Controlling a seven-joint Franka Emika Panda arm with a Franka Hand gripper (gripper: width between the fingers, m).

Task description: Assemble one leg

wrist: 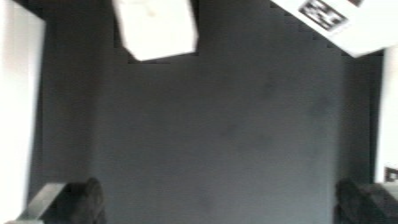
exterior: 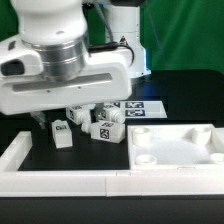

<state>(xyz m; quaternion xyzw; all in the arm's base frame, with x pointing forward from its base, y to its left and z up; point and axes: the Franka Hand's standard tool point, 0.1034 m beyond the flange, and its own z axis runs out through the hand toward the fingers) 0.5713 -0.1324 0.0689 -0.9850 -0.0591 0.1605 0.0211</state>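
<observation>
Several white stubby legs with black-and-white tags lie in a cluster on the black table. One leg [exterior: 62, 133] stands apart nearest the front, and others [exterior: 106, 127] lie behind it. My gripper [exterior: 52, 118] hangs under the big white hand, low over the table beside the front leg. In the wrist view, the gripper [wrist: 219, 205] is open, its two dark fingertips [wrist: 75, 200] wide apart with only bare black table between them. One leg [wrist: 157, 28] lies ahead of the fingers, and a tagged piece [wrist: 338, 18] shows at a corner.
The large flat white square panel [exterior: 178, 146] with raised rim and holes lies at the exterior view's right. A white L-shaped rail [exterior: 60, 181] runs along the front and left. The marker board [exterior: 136, 104] lies behind the legs.
</observation>
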